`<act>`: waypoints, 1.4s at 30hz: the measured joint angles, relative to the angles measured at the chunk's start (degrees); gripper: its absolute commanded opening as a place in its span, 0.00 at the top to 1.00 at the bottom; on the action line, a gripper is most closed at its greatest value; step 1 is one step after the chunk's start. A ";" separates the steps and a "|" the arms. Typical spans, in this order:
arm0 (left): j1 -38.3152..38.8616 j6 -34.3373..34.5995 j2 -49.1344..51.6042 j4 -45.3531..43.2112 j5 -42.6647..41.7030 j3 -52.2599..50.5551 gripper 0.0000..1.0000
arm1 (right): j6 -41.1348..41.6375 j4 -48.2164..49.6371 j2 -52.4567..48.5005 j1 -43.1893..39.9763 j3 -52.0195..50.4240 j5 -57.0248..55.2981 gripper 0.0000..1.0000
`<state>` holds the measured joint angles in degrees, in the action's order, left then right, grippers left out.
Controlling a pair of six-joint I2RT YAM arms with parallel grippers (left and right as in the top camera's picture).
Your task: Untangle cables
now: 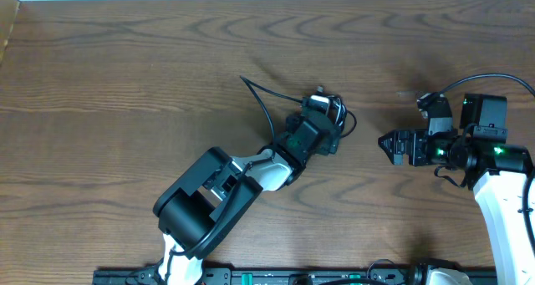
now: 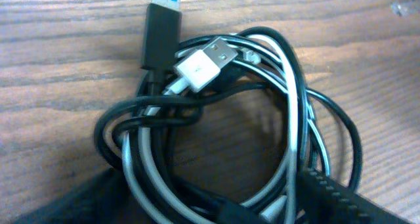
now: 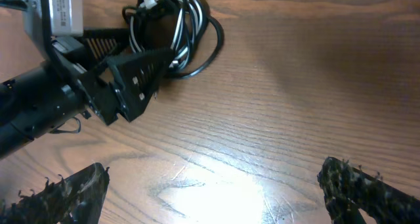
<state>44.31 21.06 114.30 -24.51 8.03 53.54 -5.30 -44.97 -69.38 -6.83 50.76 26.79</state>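
Cables (image 2: 203, 66), 1 black-and-white knot mid-table (image 1: 125, 84): I hold my left gripper (image 3: 147, 46) astride the coil, jaws spread, to pinch a strand; right gripper (image 3: 213, 191) waits nearby, wide open, to pull.

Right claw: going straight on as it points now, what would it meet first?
The right claw faces bare table first, then probably the cables beside the left claw; depth is unclear.
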 measured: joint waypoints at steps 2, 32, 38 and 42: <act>0.02 0.35 0.15 0.13 0.87 0.26 0.59 | 0.00 -0.07 0.00 0.00 0.00 0.31 0.01; 0.04 0.15 -24.35 22.56 -7.41 2.43 0.92 | 8.61 2.56 -1.09 0.66 -0.37 2.08 0.14; 0.04 0.17 -24.50 22.60 -13.38 2.43 0.92 | 5.88 4.72 -1.57 2.05 -0.39 7.82 0.27; 0.04 1.42 -24.50 22.56 -15.43 2.43 0.92 | 5.07 5.73 -3.45 2.99 -0.39 9.31 0.46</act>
<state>44.36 22.48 89.80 -1.96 -7.40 55.96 -0.23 -39.24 -72.84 -3.84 50.37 36.10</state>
